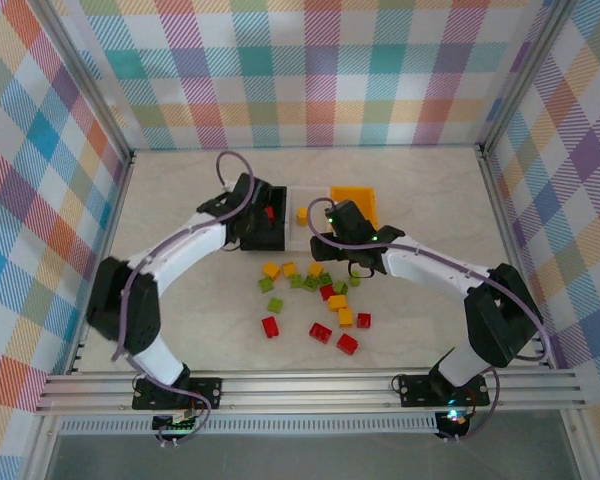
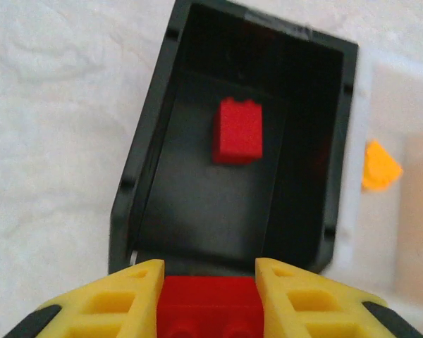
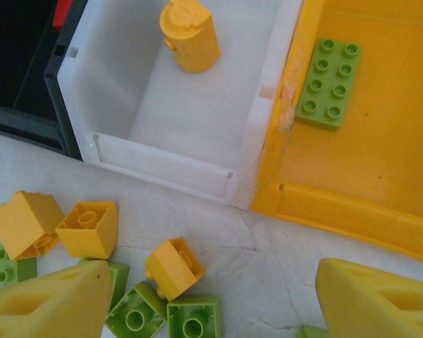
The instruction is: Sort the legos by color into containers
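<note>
My left gripper [image 2: 210, 310] is shut on a red lego [image 2: 210, 299] just above the near rim of the black bin [image 2: 148, 162], which holds one red brick [image 2: 237, 132]. From above, the left gripper [image 1: 265, 222] hangs over that black bin [image 1: 276, 241]. My right gripper [image 3: 211, 310] is open and empty above loose yellow bricks [image 3: 173, 267] and green bricks [image 3: 194, 320], in front of the white bin [image 3: 166, 158] and orange bin [image 3: 338, 204]. The white bin holds a yellow brick [image 3: 190, 35]. A green plate [image 3: 328, 82] lies in the orange bin.
Several red, yellow and green bricks lie scattered in mid-table, among them a red one [image 1: 270, 326] and a yellow one [image 1: 345, 317]. The white bin [image 1: 302, 232] and orange bin [image 1: 355, 195] sit in a row beside the black one. Checked walls enclose the table.
</note>
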